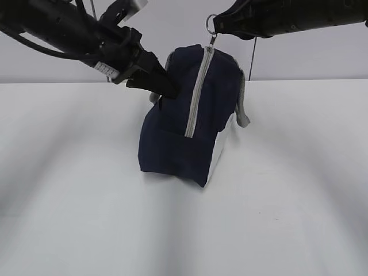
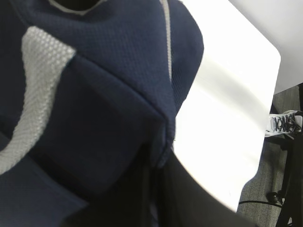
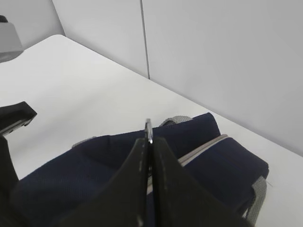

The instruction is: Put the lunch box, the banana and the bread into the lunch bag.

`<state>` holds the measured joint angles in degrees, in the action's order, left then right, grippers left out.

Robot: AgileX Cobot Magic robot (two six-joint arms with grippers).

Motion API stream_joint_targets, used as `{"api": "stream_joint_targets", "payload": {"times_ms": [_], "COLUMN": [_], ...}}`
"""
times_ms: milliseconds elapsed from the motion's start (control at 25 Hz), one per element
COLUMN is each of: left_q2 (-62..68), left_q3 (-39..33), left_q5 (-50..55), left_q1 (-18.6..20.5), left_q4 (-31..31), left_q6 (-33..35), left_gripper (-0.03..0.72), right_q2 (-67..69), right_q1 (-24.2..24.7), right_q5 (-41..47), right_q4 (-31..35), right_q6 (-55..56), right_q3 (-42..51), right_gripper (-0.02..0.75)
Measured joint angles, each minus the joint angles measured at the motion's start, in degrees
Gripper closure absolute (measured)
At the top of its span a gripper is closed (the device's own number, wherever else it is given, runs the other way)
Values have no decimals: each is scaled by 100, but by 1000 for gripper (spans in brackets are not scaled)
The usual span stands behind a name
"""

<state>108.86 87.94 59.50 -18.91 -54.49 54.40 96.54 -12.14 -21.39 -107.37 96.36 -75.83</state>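
The navy lunch bag [image 1: 178,132] stands on the white table with its grey zipper [image 1: 198,92] closed along the top. My right gripper [image 1: 217,26] is shut on the metal ring pull [image 1: 210,24] at the zipper's upper end; the ring [image 3: 148,128] sticks out between the closed jaws in the right wrist view. My left gripper [image 1: 169,91] is shut on a fold of the bag's fabric at its upper left side; the left wrist view shows the pinched fabric [image 2: 163,142] and a grey strap [image 2: 35,80]. The lunch box, banana and bread are out of view.
The white table [image 1: 75,190] spreads around the bag, with a grey wall behind. The table's edge and the floor with a shoe [image 2: 284,124] show in the left wrist view.
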Motion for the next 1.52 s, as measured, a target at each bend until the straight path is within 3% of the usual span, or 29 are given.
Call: {"api": "stream_joint_targets", "payload": {"times_ms": [440,960,1520], "left_q2": [4,4,4], "left_q3": [0,0,0], "left_q5": [63,68,52], "left_q1": [0,0,0], "left_q4": [66,162,171], "left_q6": [0,-5,-5], "left_gripper": [687,687,687], "right_q2": [318,851,1431], "right_q1": [9,690,838], "right_q5": [-24,-1711,-1999], "right_q4": [13,5,35], "right_q6": [10,57,57], "right_q3": [-316,-966,-1575], "right_gripper": [754,754,754]}}
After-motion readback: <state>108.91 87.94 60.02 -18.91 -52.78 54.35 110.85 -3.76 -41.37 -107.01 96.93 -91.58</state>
